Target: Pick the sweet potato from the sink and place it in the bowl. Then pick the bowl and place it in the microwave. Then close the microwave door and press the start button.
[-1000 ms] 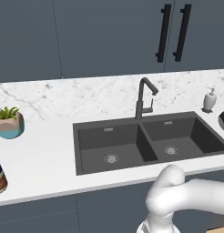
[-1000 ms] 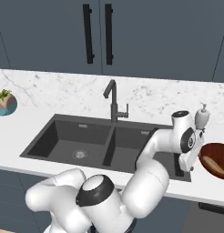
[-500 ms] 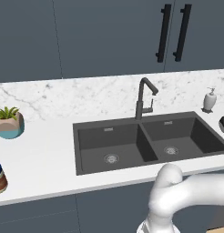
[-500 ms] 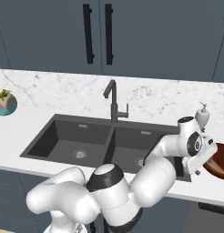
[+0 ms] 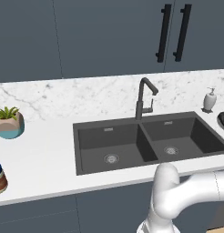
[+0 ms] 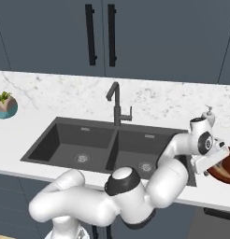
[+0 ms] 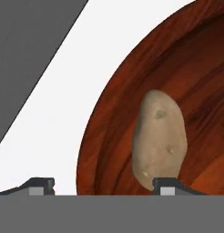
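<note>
the sweet potato [image 7: 159,139] lies inside the bowl [image 7: 127,123] near its rim, free of the gripper [image 7: 102,185], whose jaws stand apart and released: one fingertip [image 7: 41,185] over white counter [image 7: 63,109] outside the rim, the other at the potato's end. the bowl [image 6: 225,167] sits just beside the sink [image 6: 107,144] edge, past the soap dispenser [image 6: 209,115]; both basins are unobstructed.
</note>
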Available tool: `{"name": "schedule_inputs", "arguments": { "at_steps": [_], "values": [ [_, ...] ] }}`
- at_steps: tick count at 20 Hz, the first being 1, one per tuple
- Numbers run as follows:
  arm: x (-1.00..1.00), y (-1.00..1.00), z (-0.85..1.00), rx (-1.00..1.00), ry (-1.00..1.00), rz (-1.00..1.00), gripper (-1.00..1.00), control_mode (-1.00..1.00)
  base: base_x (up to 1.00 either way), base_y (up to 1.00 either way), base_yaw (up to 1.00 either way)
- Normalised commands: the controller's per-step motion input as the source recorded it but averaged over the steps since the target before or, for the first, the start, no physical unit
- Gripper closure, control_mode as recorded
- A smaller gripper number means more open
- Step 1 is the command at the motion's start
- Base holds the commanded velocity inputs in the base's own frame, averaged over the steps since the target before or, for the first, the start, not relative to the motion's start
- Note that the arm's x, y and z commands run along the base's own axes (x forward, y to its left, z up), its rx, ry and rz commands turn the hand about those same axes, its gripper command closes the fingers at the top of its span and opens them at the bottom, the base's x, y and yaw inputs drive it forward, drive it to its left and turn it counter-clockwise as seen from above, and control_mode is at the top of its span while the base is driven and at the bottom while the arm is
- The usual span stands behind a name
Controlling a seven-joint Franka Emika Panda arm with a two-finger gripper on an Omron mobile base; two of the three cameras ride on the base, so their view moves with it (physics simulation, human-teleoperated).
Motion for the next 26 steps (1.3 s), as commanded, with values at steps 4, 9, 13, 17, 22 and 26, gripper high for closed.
{"name": "schedule_inputs", "arguments": {
  "at_steps": [4,9,13,17,22,26],
  "values": [
    [0.01,-0.15,-0.24,0.0,-0.04,-0.04,1.0,-1.0,0.0,0.0,0.0],
    [0.0,-0.06,-0.41,0.0,-0.1,-0.03,1.0,-1.0,0.0,0.0,0.0],
    [0.0,0.0,-0.44,0.0,-0.15,-0.03,1.0,-1.0,0.0,0.0,0.0],
    [-0.24,0.01,-0.31,-0.04,-0.3,-0.01,1.0,-1.0,0.0,0.0,0.0],
    [-0.15,0.18,-0.48,-0.09,-0.27,0.0,1.0,-1.0,0.0,0.0,0.0],
    [-0.01,0.09,-0.32,-0.07,-0.15,0.0,1.0,-1.0,0.0,0.0,0.0]
  ]
}}
